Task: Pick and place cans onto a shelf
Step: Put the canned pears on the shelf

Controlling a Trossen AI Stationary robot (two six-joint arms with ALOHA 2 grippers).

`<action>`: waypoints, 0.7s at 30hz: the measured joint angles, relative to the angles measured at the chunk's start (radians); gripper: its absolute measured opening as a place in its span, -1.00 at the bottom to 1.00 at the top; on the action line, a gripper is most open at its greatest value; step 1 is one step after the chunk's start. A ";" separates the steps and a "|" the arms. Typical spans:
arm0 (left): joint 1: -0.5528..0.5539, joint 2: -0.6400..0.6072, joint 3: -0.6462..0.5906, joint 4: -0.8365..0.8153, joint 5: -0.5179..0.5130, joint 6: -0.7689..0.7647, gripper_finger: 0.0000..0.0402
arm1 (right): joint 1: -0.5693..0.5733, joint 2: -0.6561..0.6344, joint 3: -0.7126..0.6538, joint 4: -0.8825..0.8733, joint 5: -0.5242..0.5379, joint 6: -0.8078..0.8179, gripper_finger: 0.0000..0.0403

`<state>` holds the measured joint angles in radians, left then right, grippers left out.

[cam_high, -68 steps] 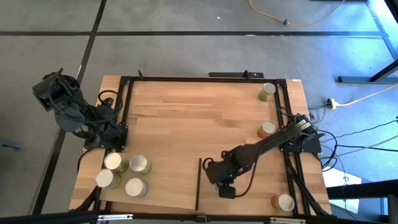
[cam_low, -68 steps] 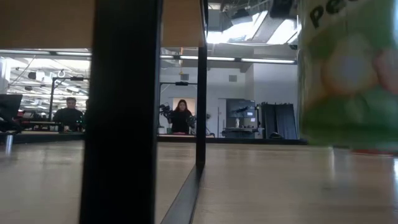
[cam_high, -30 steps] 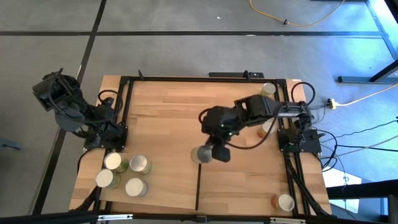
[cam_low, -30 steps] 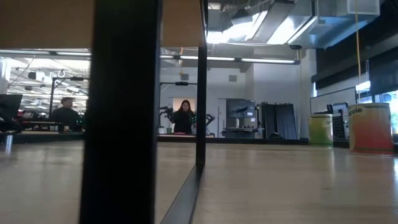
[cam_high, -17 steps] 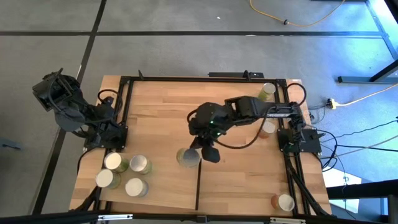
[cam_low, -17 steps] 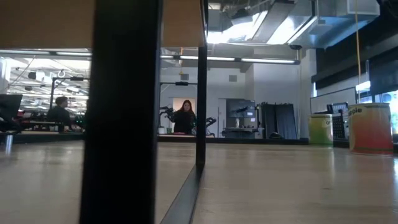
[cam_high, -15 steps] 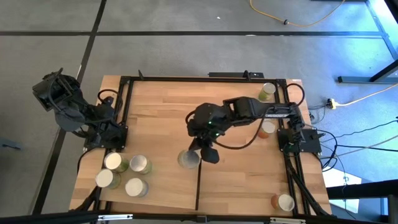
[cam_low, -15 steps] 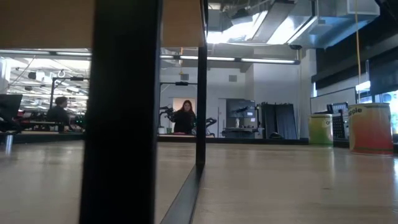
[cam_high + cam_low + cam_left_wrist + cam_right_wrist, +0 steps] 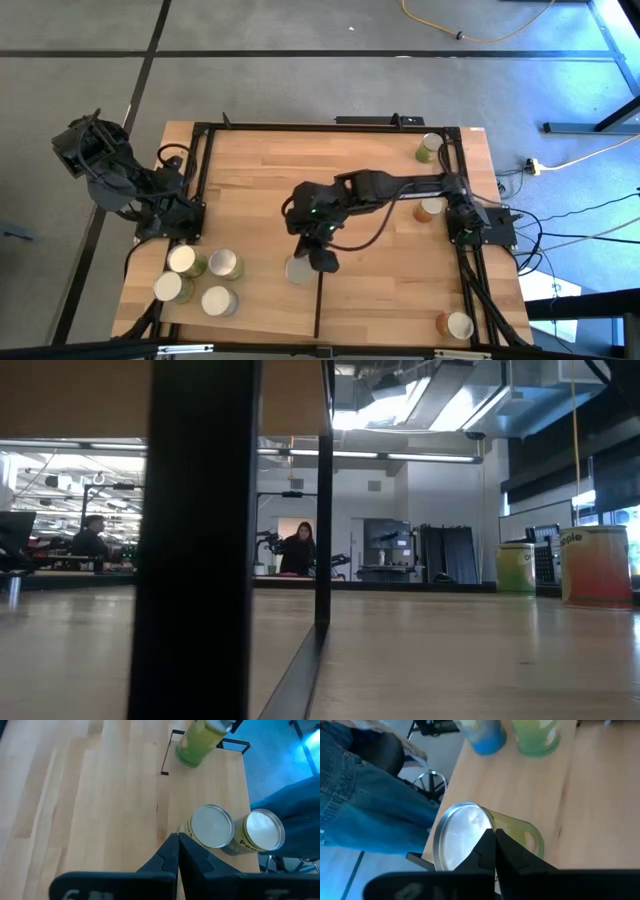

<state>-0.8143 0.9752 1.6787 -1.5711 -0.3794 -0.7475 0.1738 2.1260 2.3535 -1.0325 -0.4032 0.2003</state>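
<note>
The right gripper [image 9: 316,252], fingers clamped on a green can [image 9: 299,269], has swung left across the divider [image 9: 318,309] at lower centre, nearing the shelved cans [image 9: 205,279].

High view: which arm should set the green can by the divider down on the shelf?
Right. The right gripper holds the green can just beside the divider, close to the four cans standing there. The left gripper is shut, empty, and parked over the table's left side.
</note>
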 joint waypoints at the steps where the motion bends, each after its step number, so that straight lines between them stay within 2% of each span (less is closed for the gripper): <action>1: 0.000 0.000 0.000 0.000 0.003 0.000 -1.00 | 0.000 0.012 0.000 0.001 -0.012 0.000 -1.00; 6: 0.000 -0.002 0.000 0.000 0.004 0.000 -1.00 | 0.000 0.023 0.001 0.036 -0.037 -0.002 -1.00; 21: 0.000 -0.002 0.000 0.000 0.008 0.000 -1.00 | 0.000 0.033 -0.019 0.016 -0.011 -0.029 -1.00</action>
<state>-0.8141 0.9730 1.6785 -1.5711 -0.3717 -0.7475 0.1741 2.1586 2.3341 -1.0160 -0.4141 0.1714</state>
